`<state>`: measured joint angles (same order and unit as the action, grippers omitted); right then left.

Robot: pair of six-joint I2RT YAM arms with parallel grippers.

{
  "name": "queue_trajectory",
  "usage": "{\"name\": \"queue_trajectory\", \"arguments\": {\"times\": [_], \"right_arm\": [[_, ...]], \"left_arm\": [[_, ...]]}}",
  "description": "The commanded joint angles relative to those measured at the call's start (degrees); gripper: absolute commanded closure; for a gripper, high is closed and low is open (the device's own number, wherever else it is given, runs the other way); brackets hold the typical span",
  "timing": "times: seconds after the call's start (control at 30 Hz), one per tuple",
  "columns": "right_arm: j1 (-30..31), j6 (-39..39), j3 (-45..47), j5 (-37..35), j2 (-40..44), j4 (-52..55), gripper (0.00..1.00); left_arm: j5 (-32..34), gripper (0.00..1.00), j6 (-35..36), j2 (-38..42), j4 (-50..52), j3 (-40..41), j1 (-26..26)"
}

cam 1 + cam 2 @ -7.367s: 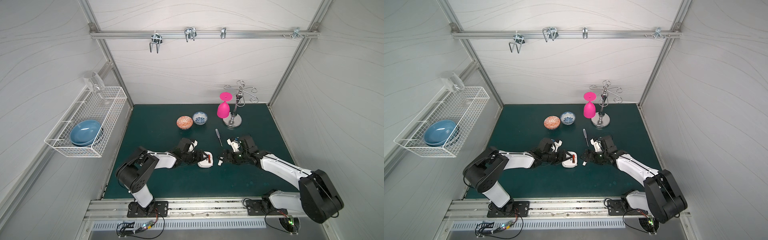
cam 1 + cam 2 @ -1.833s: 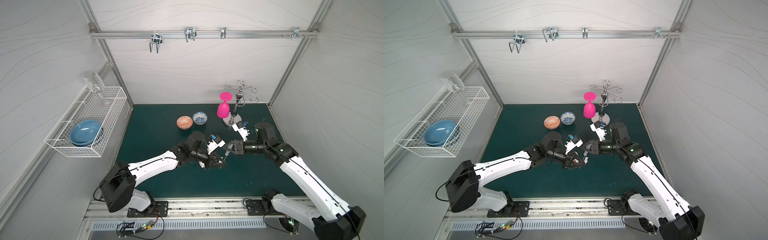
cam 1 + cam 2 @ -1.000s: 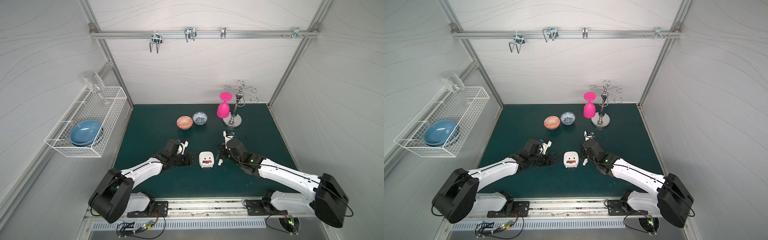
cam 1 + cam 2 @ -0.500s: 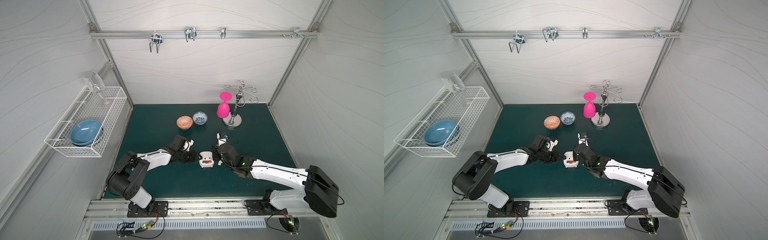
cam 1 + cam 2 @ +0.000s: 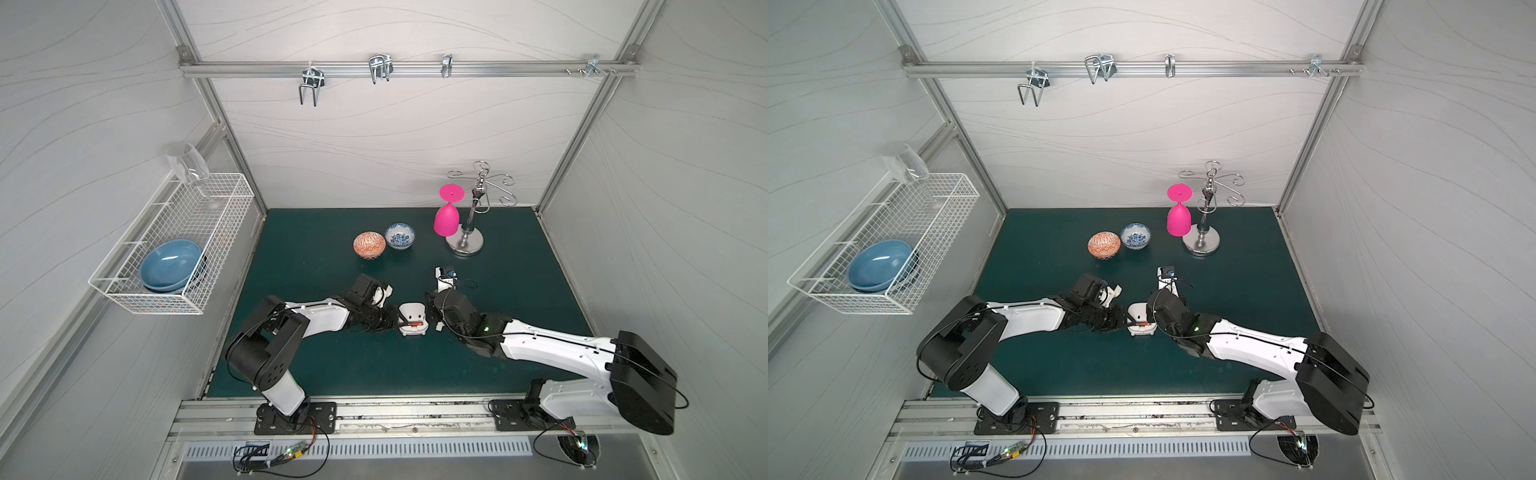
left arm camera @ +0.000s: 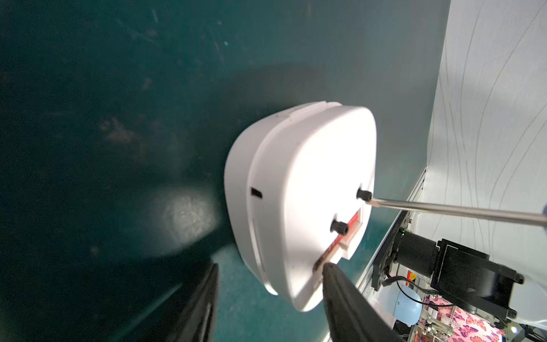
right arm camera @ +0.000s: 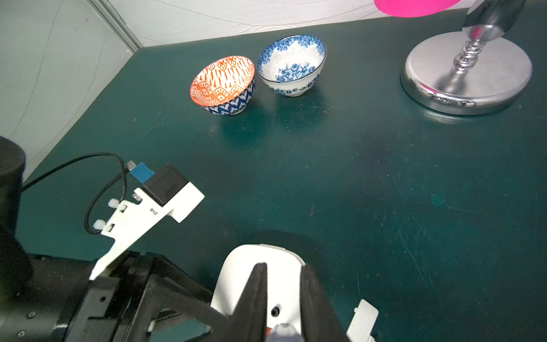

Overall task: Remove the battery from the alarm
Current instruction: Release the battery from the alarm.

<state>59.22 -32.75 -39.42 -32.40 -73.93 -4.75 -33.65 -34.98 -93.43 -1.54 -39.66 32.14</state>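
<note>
Only a thin red-orange sliver of the cylindrical battery [image 6: 353, 221] shows. It sits sunk in the rectangular recess of the smooth white rounded-square plastic alarm [image 6: 310, 177], just ahead of the left tool [image 6: 270, 266], whose black fingers stand spread at the alarm's near corner. The right tool [image 7: 283, 266] pinches a clear-handled screwdriver [image 6: 444, 210], its handle mostly cut off. The steel tip meets a black knob [image 6: 364, 195]. The alarm lies back-up on the scuffed dark-green counter [image 7: 384, 177], between both tools.
</note>
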Motion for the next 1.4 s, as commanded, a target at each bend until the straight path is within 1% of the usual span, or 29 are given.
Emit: {"name": "queue_trajectory", "arguments": {"times": [0.0, 0.13, 0.3, 0.4, 0.43, 0.5, 0.6, 0.73, 0.97, 1.13, 1.23, 1.37], "right_arm": [[0.9, -1.2, 0.1, -0.5, 0.4, 2.7, 1.00], [1.2, -2.4, 0.8, 0.6, 0.2, 2.7, 1.00], [1.3, -2.7, 0.4, -0.5, -0.5, 3.6, 1.00], [0.9, -5.6, 0.4, -1.2, -1.4, 4.8, 1.00], [0.1, -7.6, 0.7, -0.2, -1.6, 5.1, 1.00], [-2.4, -12.4, 2.6, 3.8, -1.0, 4.0, 1.00], [-7.1, -20.0, 6.7, 10.1, 0.7, -2.0, 1.00], [-9.0, -24.8, 8.8, 13.7, 1.8, -7.2, 1.00], [-11.1, -27.6, 10.1, 19.2, 2.0, -17.2, 1.00], [-11.7, -28.2, 10.6, 21.8, 2.0, -22.9, 1.00], [-11.7, -27.9, 10.9, 22.2, 2.6, -24.2, 1.00], [-12.1, -26.7, 11.4, 21.9, 4.4, -23.9, 1.00]], "left_arm": [[1.5, 0.43, -0.2, -1.6, -0.5, -1.0, 0.3], [1.8, 0.45, -0.1, -1.7, -0.5, -0.6, 0.5], [2.0, 0.46, 0.0, -1.9, -0.5, -0.3, 1.0], [2.4, 0.47, -0.2, -1.9, -0.4, -0.1, 1.5], [2.5, 0.48, -0.3, -1.9, -0.5, 0.1, 1.6], [2.5, 0.49, -0.6, -1.9, -0.7, 0.5, 2.0], [2.6, 0.52, -1.4, -1.8, -1.6, 1.9, 2.7], [3.1, 0.55, -3.0, -1.7, -3.2, 3.5, 3.9], [4.1, 0.56, -3.8, -1.0, -3.6, 4.4, 4.4], [4.9, 0.56, -3.8, -0.2, -2.9, 4.3, 4.4], [5.5, 0.56, -3.8, 0.1, -2.5, 4.4, 4.4], [6.6, 0.51, -3.5, -0.1, -2.0, 4.5, 4.3]]}}
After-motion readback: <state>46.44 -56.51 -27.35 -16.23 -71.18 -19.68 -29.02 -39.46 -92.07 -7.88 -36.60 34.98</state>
